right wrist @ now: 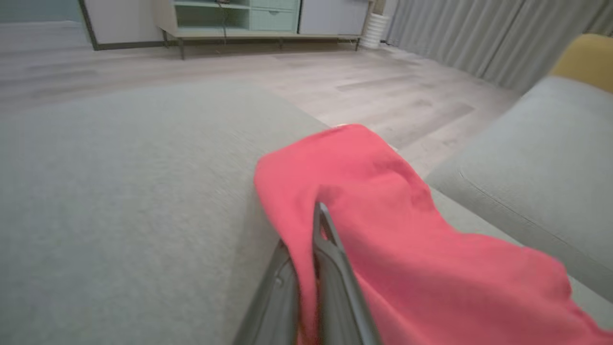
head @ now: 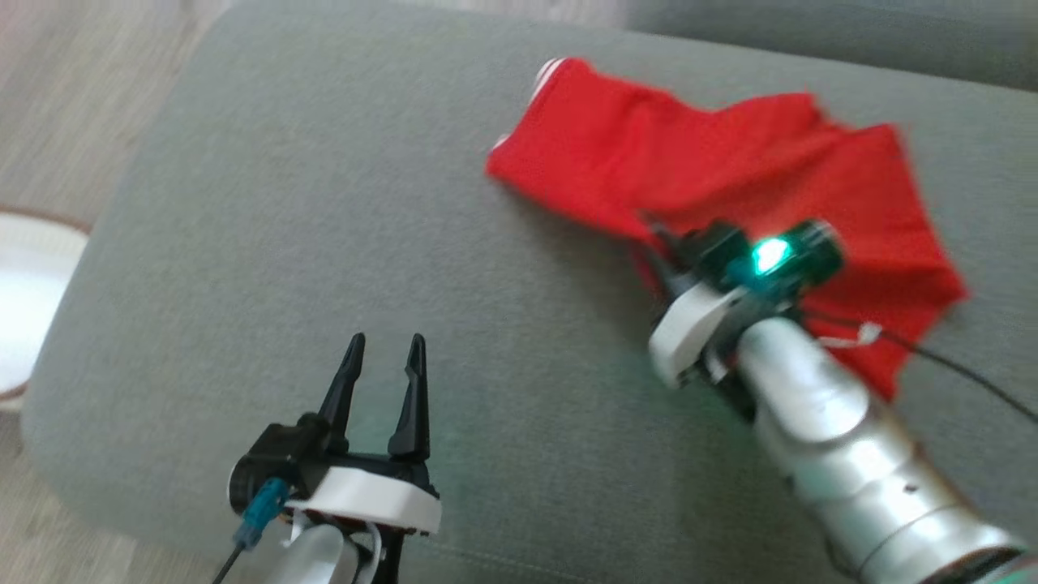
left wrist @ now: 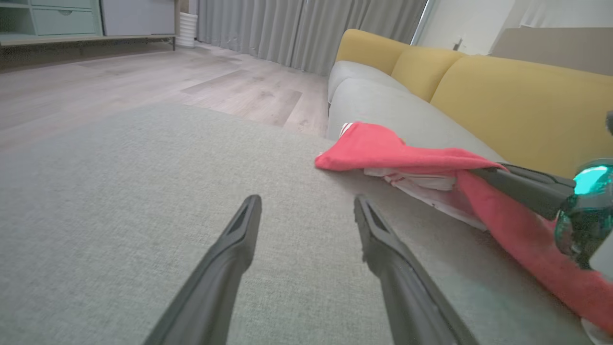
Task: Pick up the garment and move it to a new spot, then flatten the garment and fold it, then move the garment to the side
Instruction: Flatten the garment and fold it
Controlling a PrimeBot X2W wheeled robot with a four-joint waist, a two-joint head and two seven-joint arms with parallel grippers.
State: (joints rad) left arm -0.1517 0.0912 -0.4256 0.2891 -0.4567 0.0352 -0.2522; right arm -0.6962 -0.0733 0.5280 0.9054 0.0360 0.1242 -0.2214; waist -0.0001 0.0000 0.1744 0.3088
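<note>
The garment (head: 730, 178) is red cloth with white trim, lying rumpled on the grey cushion (head: 324, 203) at the upper right. My right gripper (head: 657, 239) is shut on the garment's near edge. In the right wrist view the red cloth (right wrist: 383, 211) is pinched between the two dark fingers (right wrist: 330, 258) and drapes over them. The left wrist view shows the garment (left wrist: 397, 153) lifted at its edge, white inner layers showing beneath. My left gripper (head: 385, 357) stands open over bare cushion at the lower left, nothing between its fingers (left wrist: 239, 239).
A second grey seat cushion (right wrist: 527, 158) and yellow backrests (left wrist: 517, 96) lie beyond the garment. Wooden floor (left wrist: 143, 72) surrounds the cushion. A white round object (head: 24, 308) sits at the far left edge. A black cable (head: 965, 373) runs from my right wrist.
</note>
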